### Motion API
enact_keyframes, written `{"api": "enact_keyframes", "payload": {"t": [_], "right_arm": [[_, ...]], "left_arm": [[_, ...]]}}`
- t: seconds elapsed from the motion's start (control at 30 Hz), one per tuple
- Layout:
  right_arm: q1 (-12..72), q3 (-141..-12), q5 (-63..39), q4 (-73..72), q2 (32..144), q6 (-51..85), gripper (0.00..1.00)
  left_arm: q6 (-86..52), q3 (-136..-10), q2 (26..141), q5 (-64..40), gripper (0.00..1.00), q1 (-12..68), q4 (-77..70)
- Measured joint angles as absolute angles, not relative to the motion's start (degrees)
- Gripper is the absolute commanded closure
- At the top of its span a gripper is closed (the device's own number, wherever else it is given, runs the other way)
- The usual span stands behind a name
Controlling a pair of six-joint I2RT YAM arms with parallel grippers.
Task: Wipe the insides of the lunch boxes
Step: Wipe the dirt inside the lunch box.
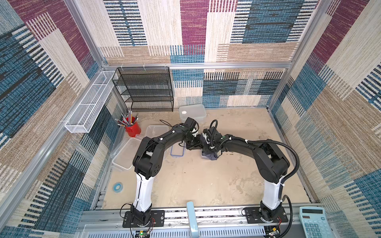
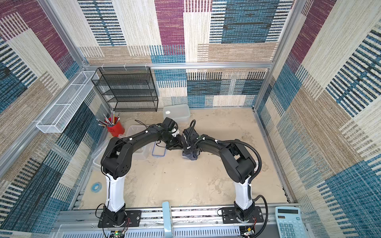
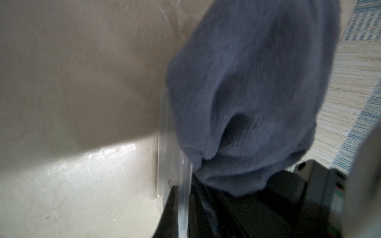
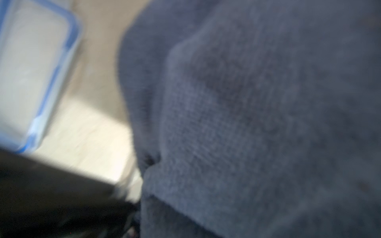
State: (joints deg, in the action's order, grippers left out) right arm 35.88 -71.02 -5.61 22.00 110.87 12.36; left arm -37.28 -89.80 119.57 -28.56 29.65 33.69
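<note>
Pinching the cloth (image 4: 247, 123), right fingers (image 4: 61, 195) nearly closed.

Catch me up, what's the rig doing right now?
Both arms meet mid-table over the small lunch box. The right tool holds the grey-blue cloth bunched into it, while the left tool seems to pinch its wall to steady it. A blue-rimmed lid lies beside it; the large box and medium box sit open near the left arm.

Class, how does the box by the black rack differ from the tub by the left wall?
The box is lidded, whitish on top; the tub is open. The box sits at the back; the tub, nearer the front. Both are translucent, round-cornered plastic.
</note>
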Motion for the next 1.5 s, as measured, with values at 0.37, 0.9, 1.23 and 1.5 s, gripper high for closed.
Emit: {"api": "enact_keyframes", "payload": {"t": [0.37, 0.9, 1.23, 1.5], "right_arm": [[33.82, -73.95, -17.96, 19.59, 113.3, 20.64, 1.0], [34.87, -76.03, 4.75, 14.37, 112.88, 26.65, 1.0], [36.36, -73.08, 17.34, 15.07, 113.47, 17.21, 1.0], [36.16, -68.88, 6.9, 14.85, 110.32, 11.51, 1.0]], "left_arm": [[-36.29, -87.85, 118.87, -28.69, 1.0, 29.26, 33.65], [-40.8, -76.47, 112.51, -26.85, 1.0, 30.63, 18.52], [-41.36, -78.37, 111.85, -25.21, 1.0, 31.14, 19.9], [-39.9, -83.68, 114.76, -25.96, 1.0, 30.72, 28.49]]}}
